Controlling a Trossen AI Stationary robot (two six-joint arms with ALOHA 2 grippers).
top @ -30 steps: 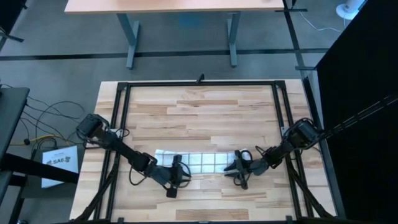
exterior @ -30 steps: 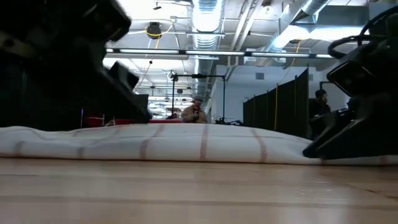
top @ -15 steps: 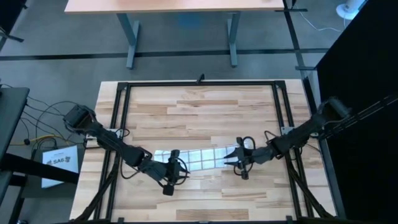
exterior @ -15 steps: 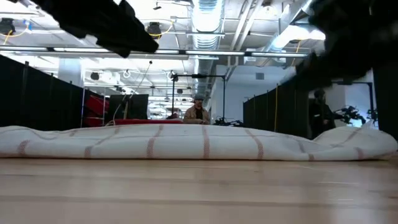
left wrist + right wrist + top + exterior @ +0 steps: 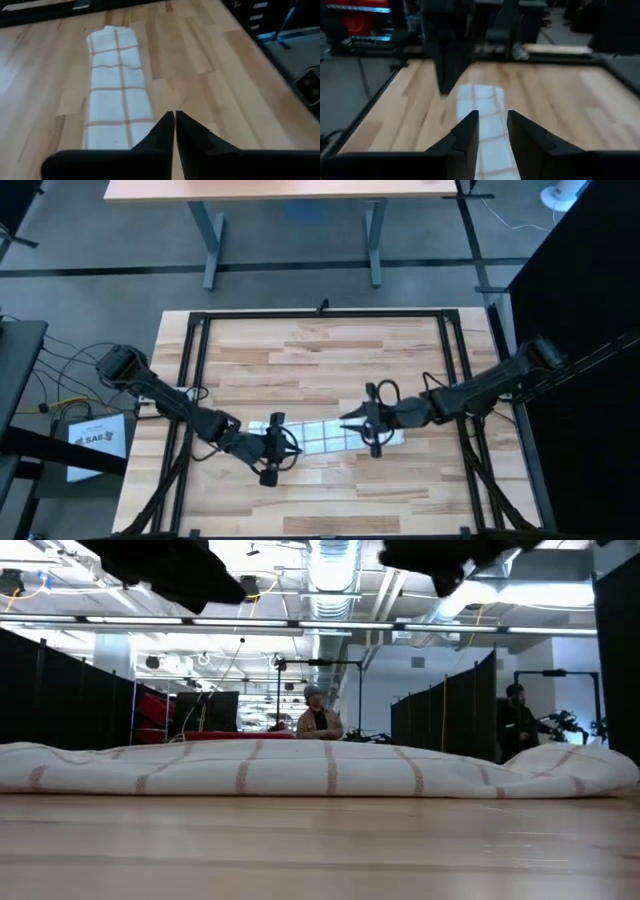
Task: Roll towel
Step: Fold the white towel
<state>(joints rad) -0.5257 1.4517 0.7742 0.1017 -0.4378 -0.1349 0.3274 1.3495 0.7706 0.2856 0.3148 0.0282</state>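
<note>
The towel (image 5: 325, 436) is lying folded into a long narrow strip across the near middle of the wooden table (image 5: 320, 360). The left gripper (image 5: 274, 432) is being held over the strip's left end, its fingers (image 5: 165, 131) pressed together with nothing between them. The right gripper (image 5: 352, 420) is being held over the strip's right part, its fingers (image 5: 468, 131) parted by a narrow gap and seemingly empty, though contact with the cloth cannot be judged.
</note>
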